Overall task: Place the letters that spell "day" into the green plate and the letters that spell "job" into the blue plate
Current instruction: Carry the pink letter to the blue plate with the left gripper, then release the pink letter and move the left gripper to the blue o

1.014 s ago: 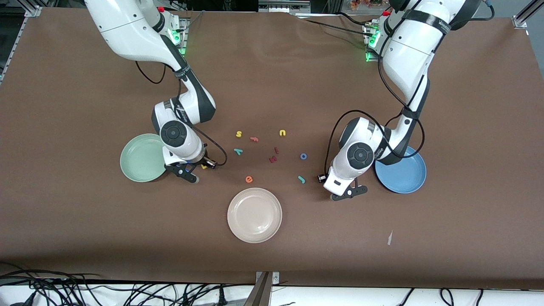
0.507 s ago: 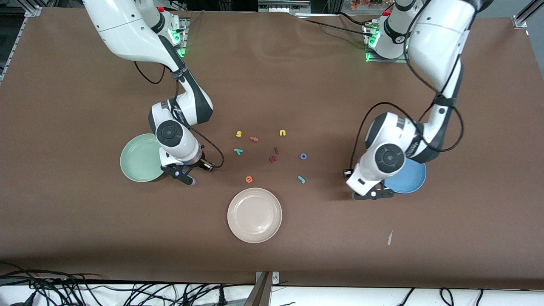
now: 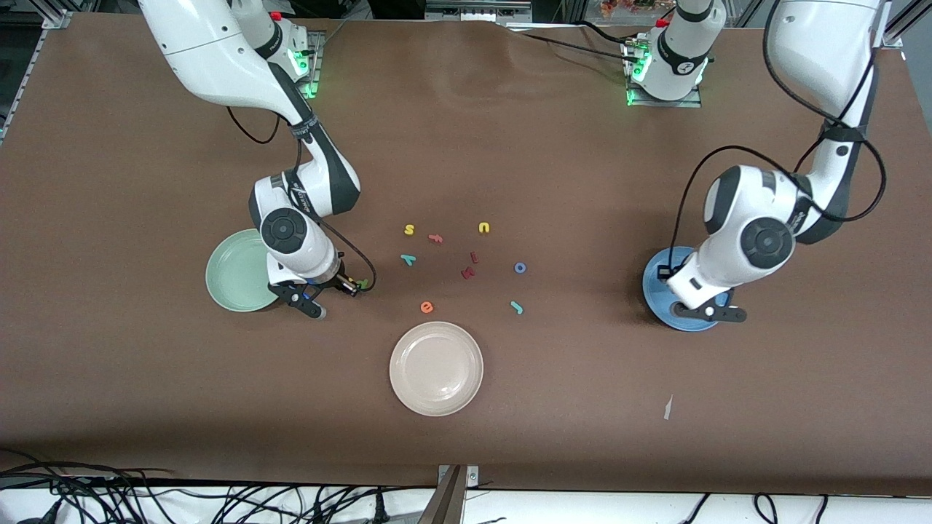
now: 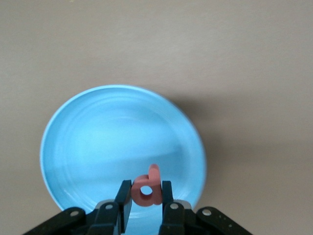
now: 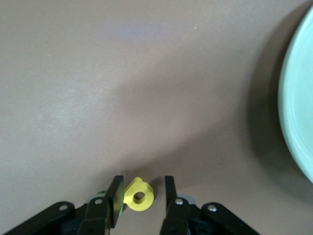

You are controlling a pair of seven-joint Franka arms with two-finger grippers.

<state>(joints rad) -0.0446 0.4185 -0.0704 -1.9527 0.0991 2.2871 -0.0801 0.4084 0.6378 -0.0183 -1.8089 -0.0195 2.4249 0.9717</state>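
left gripper (image 4: 146, 208): over the mid-blue round plate (image 4: 88, 147), jaws closed on a pink-red foam "d"-shaped letter (image 4: 147, 188), letter held up above the plate's inside near its rim
right gripper (image 5: 140, 196): over bare tabletop (image 3: 582, 407) just beside the pale mint-green round plate (image 3: 233, 273), on that plate's side toward the scattered letters; a yellow round-bowled foam letter (image 5: 138, 194) sits between the jaws, against one jaw with a gap showing at the other, lying on the tabletop; not pinched
mint-green plate: at the right arm's end of the tabletop, nothing seen in the part that shows
blue plate: at the left arm's end of the tabletop, partly covered by the left arm in the front view, inside bare in the left wrist view
teal forked foam "y" (image 3: 408, 259): lying on the tabletop between the two plates, closer to the mint-green one
teal hooked foam "j" (image 3: 516, 307): on the tabletop, nearer the front camera than the blue ring
blue foam ring "o" (image 3: 520, 268): on the tabletop, apart from the blue plate
dark green "d": a small green bit shows by the right gripper in the front view, too hidden to identify
other letters: yellow "s" (image 3: 409, 230), yellow "u" (image 3: 483, 228), orange "e" (image 3: 427, 307), loose on the tabletop
cream-white round plate (image 3: 435, 368): nearest the front camera, holding nothing
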